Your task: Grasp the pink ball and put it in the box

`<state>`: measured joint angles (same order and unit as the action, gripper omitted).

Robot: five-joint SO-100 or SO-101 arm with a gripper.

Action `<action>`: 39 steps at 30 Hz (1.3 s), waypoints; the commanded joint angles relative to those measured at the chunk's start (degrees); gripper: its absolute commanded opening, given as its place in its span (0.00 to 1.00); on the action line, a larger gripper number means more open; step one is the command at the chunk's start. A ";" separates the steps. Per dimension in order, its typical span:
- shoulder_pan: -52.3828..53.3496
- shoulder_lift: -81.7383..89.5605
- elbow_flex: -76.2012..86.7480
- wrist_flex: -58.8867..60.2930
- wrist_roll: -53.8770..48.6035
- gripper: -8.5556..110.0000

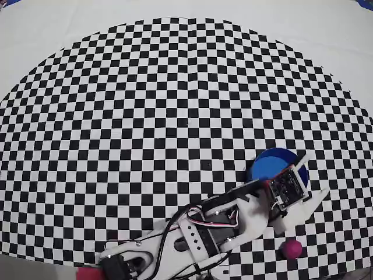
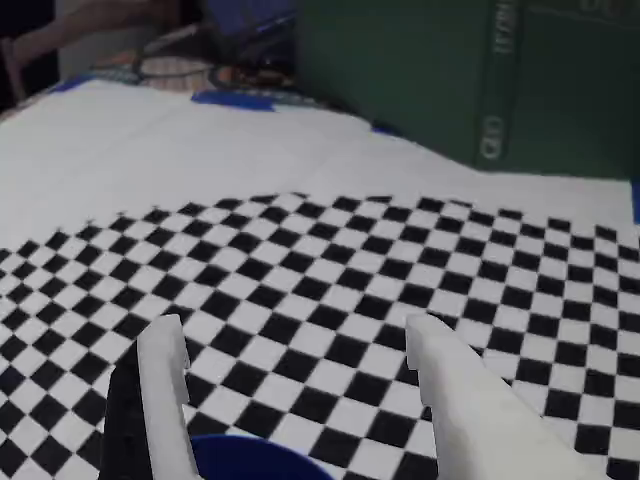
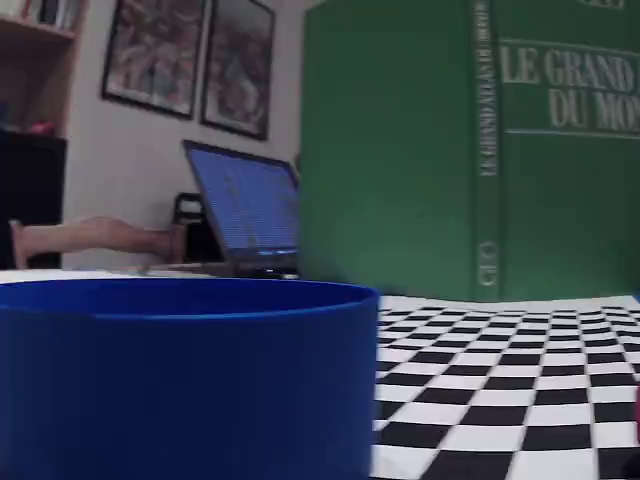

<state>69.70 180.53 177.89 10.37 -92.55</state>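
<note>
The pink ball [image 1: 291, 248] lies on the checkered mat near the bottom right of the overhead view, apart from the arm. The box is a round blue tub [image 1: 268, 164]. It fills the lower left of the fixed view [image 3: 180, 380], and its rim shows at the bottom of the wrist view [image 2: 240, 460]. My gripper [image 1: 315, 174] hovers at the tub's right side, above and slightly right of the ball in the overhead view. In the wrist view the gripper [image 2: 300, 345] is open with nothing between its white fingers [image 2: 165, 385]. The ball is out of the wrist view.
The black-and-white checkered mat [image 1: 175, 105] covers most of the table. A big green book [image 3: 470, 150] stands upright beyond the mat, with a laptop [image 3: 245, 210] to its left. Another pink object [image 1: 87, 273] sits at the bottom edge by the arm's base.
</note>
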 commanded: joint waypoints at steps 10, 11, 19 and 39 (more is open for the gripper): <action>9.49 0.79 0.44 -0.97 0.35 0.28; 9.93 0.79 0.44 -0.97 0.35 0.28; 13.18 1.23 0.44 -0.97 0.35 0.28; 19.78 2.02 0.44 -0.97 0.35 0.28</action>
<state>87.80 180.70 177.89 10.37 -92.55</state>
